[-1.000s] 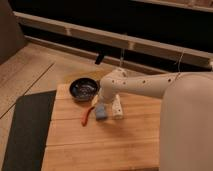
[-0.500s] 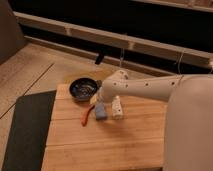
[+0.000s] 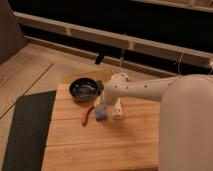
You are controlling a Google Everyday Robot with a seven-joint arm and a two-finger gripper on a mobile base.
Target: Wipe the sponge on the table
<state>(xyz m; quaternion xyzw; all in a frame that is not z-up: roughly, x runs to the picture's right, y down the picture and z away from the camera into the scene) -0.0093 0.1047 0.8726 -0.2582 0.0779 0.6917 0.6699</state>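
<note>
Looking first for containers, we find one: a dark round bowl (image 3: 84,89) standing at the far edge of the wooden plank table (image 3: 100,150), near its left corner. Its inside gives off a pale grey sheen, and we cannot tell whether that is some content or only light on the bare bottom.

In front of the bowl, towards us, two small things lie side by side. On the left is a thin red-orange stick (image 3: 88,115), slightly bent, flat on the boards. To its right sits the blue-grey sponge (image 3: 101,113), resting on the table close to the stick; whether the two touch we cannot say. Right of the sponge is a white oblong finger of the gripper, upright and just beside it.

The white arm (image 3: 145,90) reaches in from the right, and its gripper (image 3: 102,102) hangs directly over the sponge, at or just above its top. The end of the arm covers part of the claw, so we cannot tell how far open it is, nor whether it has hold of the sponge. The arm also hides the top of the white finger.

The robot's body (image 3: 187,130) fills the lower right and cuts off the right part of the table. A dark mat (image 3: 27,130) lies along the table's left edge, and its near end runs out of view.
</note>
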